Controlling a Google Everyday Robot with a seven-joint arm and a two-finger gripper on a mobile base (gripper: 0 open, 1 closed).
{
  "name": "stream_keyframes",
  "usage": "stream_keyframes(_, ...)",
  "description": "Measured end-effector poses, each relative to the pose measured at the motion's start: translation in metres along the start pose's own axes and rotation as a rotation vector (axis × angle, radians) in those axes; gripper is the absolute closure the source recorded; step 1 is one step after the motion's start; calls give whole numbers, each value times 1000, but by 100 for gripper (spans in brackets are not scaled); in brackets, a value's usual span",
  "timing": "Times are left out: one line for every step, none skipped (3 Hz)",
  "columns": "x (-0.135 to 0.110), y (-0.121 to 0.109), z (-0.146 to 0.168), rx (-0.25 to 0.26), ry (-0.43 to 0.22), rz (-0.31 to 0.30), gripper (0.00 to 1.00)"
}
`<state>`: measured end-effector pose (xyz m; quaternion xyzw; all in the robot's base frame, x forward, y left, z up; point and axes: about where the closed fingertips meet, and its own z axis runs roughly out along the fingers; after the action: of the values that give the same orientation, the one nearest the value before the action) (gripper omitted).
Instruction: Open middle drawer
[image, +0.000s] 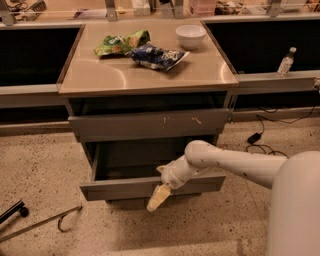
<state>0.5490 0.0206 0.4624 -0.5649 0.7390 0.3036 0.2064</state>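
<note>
Hand (159, 197) at front edge of middle drawer (115, 189), tray well out behind it; grip: none. Best pull straight, level.

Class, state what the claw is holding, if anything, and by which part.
Nothing: the claw sits at the front of the middle drawer; no grip shows.

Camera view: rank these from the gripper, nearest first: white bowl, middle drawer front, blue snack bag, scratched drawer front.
The gripper hangs low in front of the pulled-out middle drawer.
1. Middle drawer front: directly behind the gripper.
2. Scratched drawer front: just above.
3. Blue snack bag: centre of the cabinet top.
4. White bowl: back right of that top.
</note>
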Motion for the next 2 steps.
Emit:
stream_keyframes(14, 11, 19, -59, 17, 15, 0)
stream_keyframes(18, 27, 20, -82, 7, 30, 0)
